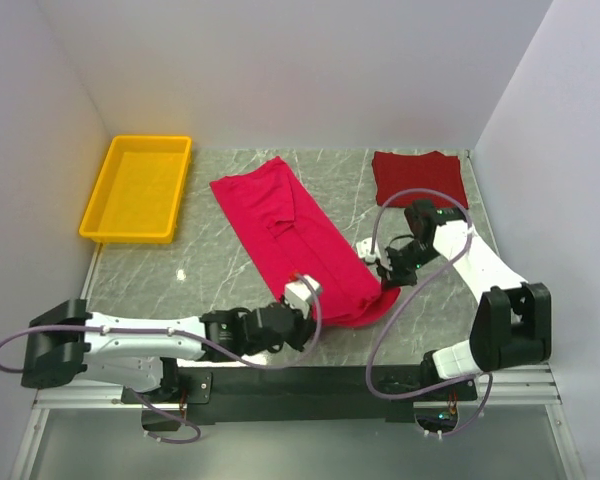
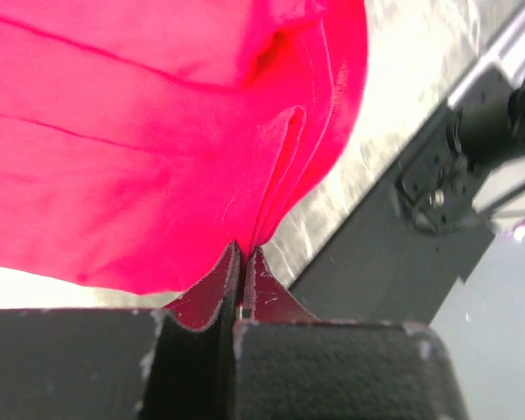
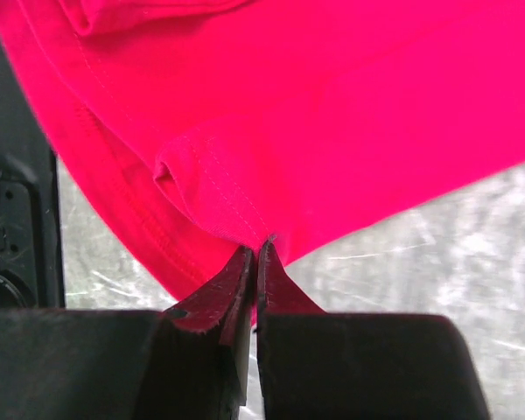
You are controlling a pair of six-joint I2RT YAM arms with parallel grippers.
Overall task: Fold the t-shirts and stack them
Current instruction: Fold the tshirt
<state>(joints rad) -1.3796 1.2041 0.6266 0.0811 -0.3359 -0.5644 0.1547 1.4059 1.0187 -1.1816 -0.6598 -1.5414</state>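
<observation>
The crimson-pink t-shirt (image 1: 285,225) lies on the marble table (image 1: 190,275) folded lengthwise into a long band, mostly smooth, with a crease and a small lump of cloth about halfway along. Its long axis runs diagonally, from a far end left of the table's middle to a rounded near end toward the right. That near end is pinched on both sides: the left gripper (image 2: 243,255) has its jaws pressed together on a fold of hem, and the right gripper (image 3: 258,254) is clamped on a puckered hem edge. The darker maroon t-shirt (image 1: 418,178) sits folded squarish at the far right, apart from the first. A yellow tray (image 1: 130,238) stands far left
</observation>
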